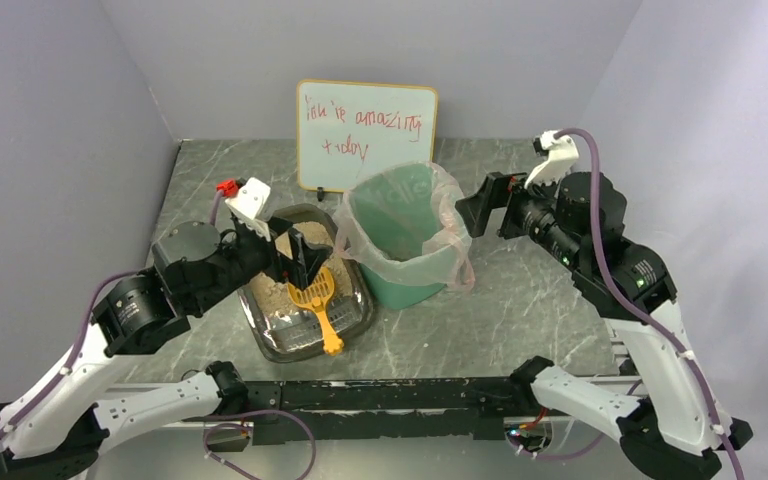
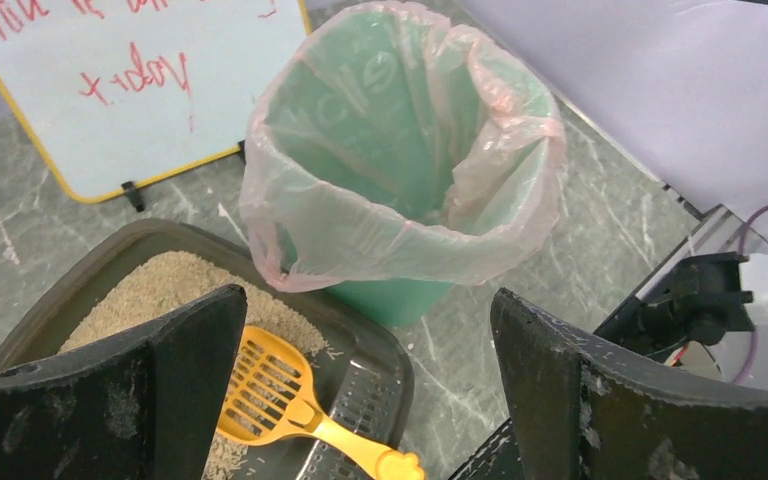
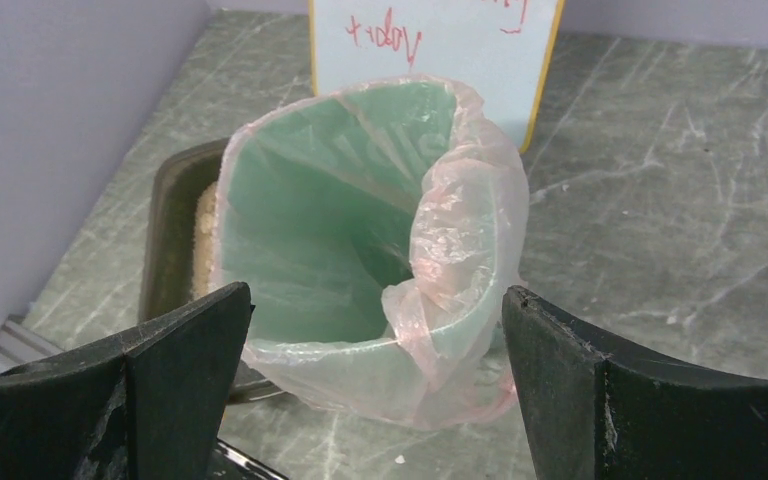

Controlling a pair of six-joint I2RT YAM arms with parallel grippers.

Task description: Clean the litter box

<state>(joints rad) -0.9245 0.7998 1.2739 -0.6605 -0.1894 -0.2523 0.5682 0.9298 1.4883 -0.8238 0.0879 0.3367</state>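
The litter box (image 1: 263, 338) is a shallow dark tray left of centre on the table, with tan litter (image 2: 155, 285) in it and a ridged grate end (image 2: 360, 400). A yellow slotted scoop (image 1: 318, 300) lies in it, its head on the litter (image 2: 265, 385) and its handle over the grate. My left gripper (image 1: 305, 262) hovers open above the tray and scoop, holding nothing (image 2: 368, 300). My right gripper (image 1: 468, 215) hangs open to the right of the green bin, facing it, with nothing between its fingers (image 3: 377, 295).
A tall green bin (image 1: 405, 240) with a clear pinkish liner stands right beside the tray's right side (image 3: 340, 200). A whiteboard (image 1: 365, 135) with red writing leans at the back wall. Grey walls close in on the left, back and right.
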